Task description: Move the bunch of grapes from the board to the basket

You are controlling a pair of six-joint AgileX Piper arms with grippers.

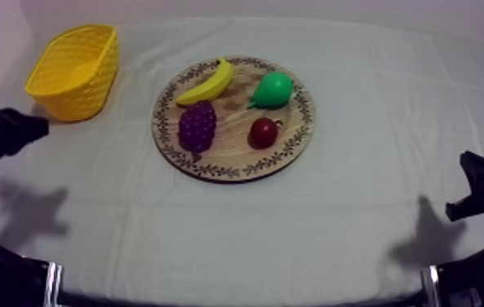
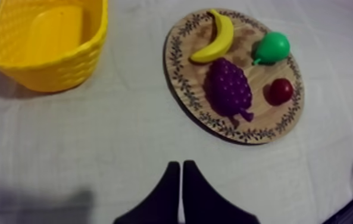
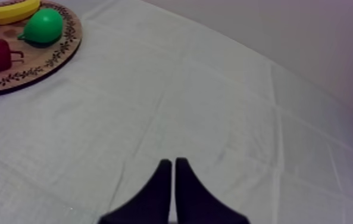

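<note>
Nothing done yet: the purple bunch of grapes point(image 1: 197, 127) lies untouched on the round wooden board point(image 1: 230, 152), the yellow basket point(image 1: 86, 86) far left empty (my jaws both pressed together).

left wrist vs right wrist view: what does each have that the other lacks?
Left wrist has the yellow basket, apart from the wooden board, and the left gripper, fingers together over the cloth. Right wrist has the right gripper, fingers together. Both have the board, banana, pear, small red fruit and bunch of grapes, the grapes partly cut off in right wrist.
</note>
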